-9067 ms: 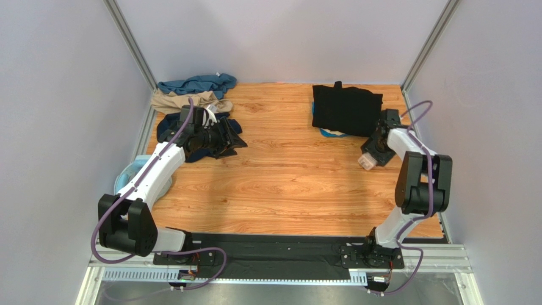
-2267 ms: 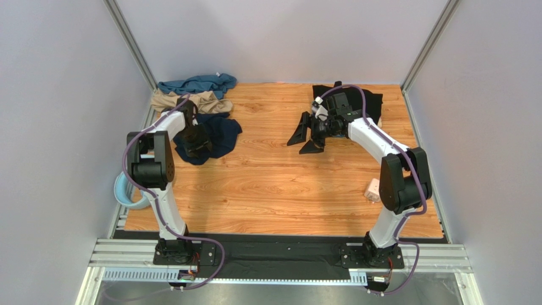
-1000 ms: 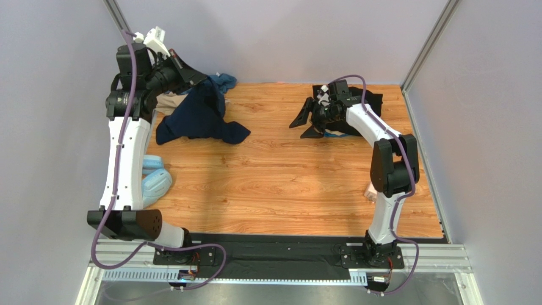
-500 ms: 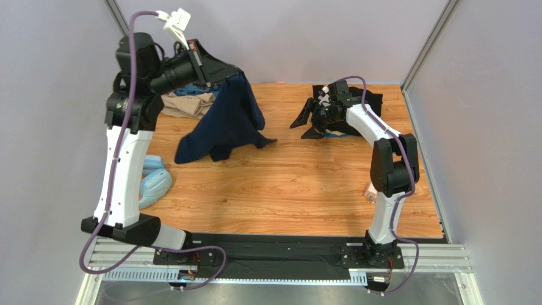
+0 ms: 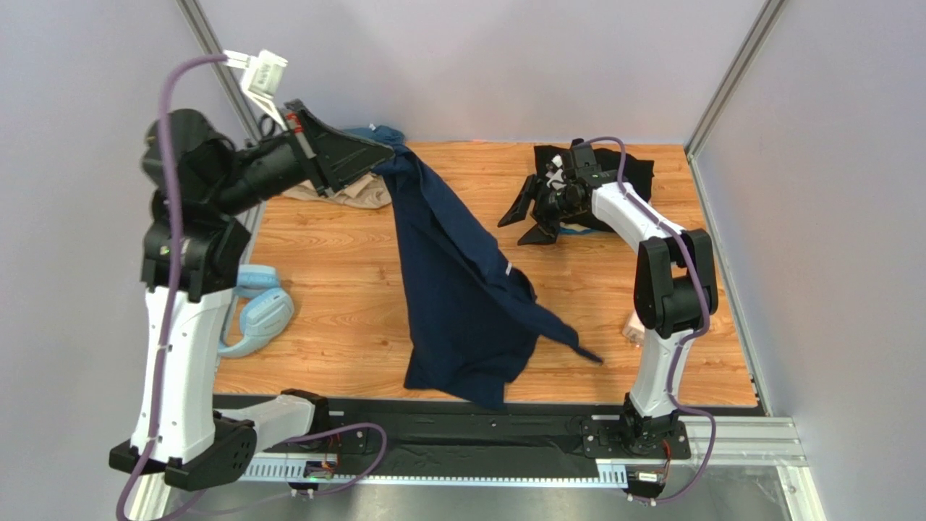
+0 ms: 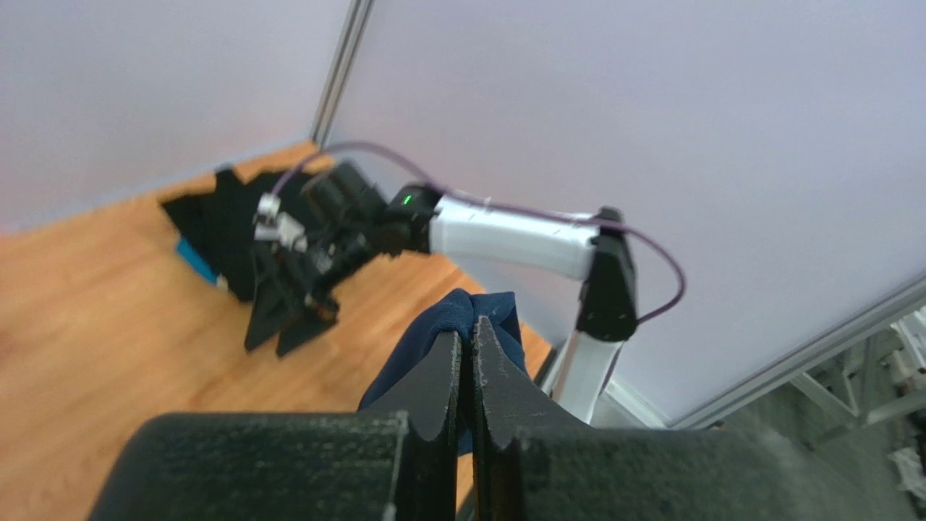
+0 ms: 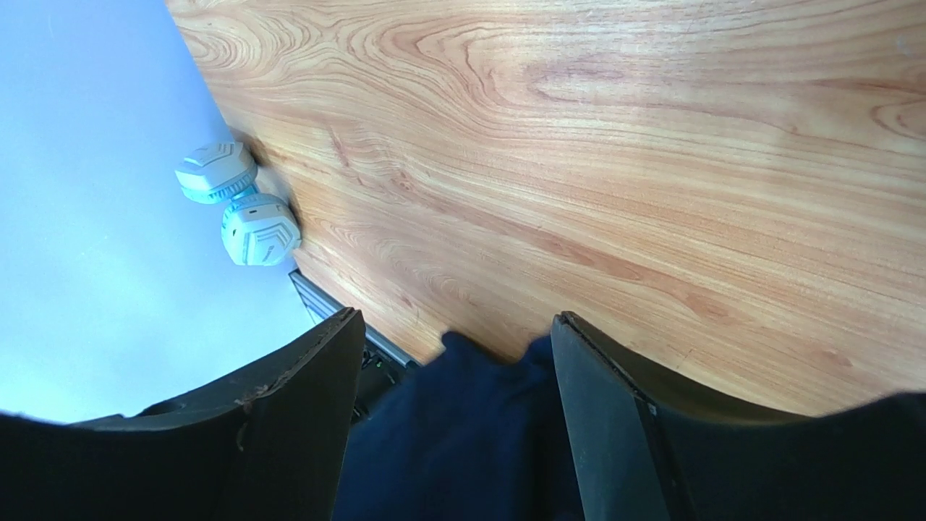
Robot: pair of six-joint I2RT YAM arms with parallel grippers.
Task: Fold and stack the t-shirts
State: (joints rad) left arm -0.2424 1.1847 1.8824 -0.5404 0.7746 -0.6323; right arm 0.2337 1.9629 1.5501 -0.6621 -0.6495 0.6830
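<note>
**No legible writing in any view**

No text, brand, number or sign can be read in these pictures. A small pale tag (image 5: pixel 508 265) on the hanging dark navy t-shirt (image 5: pixel 457 309) is too small to make out.

**Operator:** What am I seeing on the cloth?

**Inspector:** You are looking at the navy t-shirt (image 5: pixel 462 293), which is showing a plain dark blue. The black t-shirt (image 5: pixel 625 174) is reading solid black, with a bright blue strip (image 6: pixel 196 258) peeking out beside it. The tan t-shirt (image 5: pixel 359 193) is showing beige, and a sliver of the teal t-shirt (image 5: pixel 384 132) is showing blue-green.

**Operator:** And the rest?

**Inspector:** Your table (image 5: pixel 326 261) is showing orange-brown wood grain. The left arm (image 5: pixel 185 326) and right arm (image 5: pixel 652 228) are presenting white shells, black joints and purple cables. The left gripper (image 5: pixel 383 155) and right gripper (image 5: pixel 529 219) are showing black. The headphones are appearing pale blue, and the walls (image 5: pixel 489 65) are reading pale lilac-grey.
</note>
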